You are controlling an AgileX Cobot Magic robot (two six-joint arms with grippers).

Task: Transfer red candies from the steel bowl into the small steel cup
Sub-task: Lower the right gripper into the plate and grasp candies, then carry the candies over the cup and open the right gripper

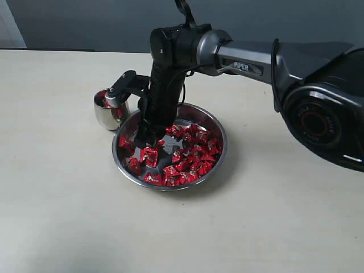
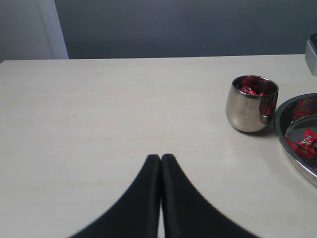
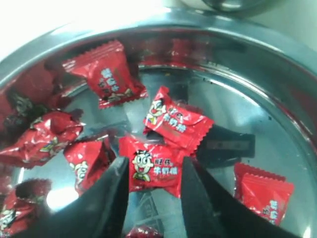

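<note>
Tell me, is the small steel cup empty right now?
No. The left wrist view shows red candies lying inside the small steel cup, visible just below its rim.

Pale cream table (image 1: 68, 216), dark grey wall (image 1: 85, 23)

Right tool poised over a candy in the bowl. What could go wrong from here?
1. Right tool straddles one red candy, but a neighbouring candy seems to overlap its edge; closing may grab both or flick one.
2. Flat wrapper on the slick steel bowl could slip from the grip.
3. The small steel cup is narrow and beside the bowl's rim; the drop may miss or nudge it.
</note>
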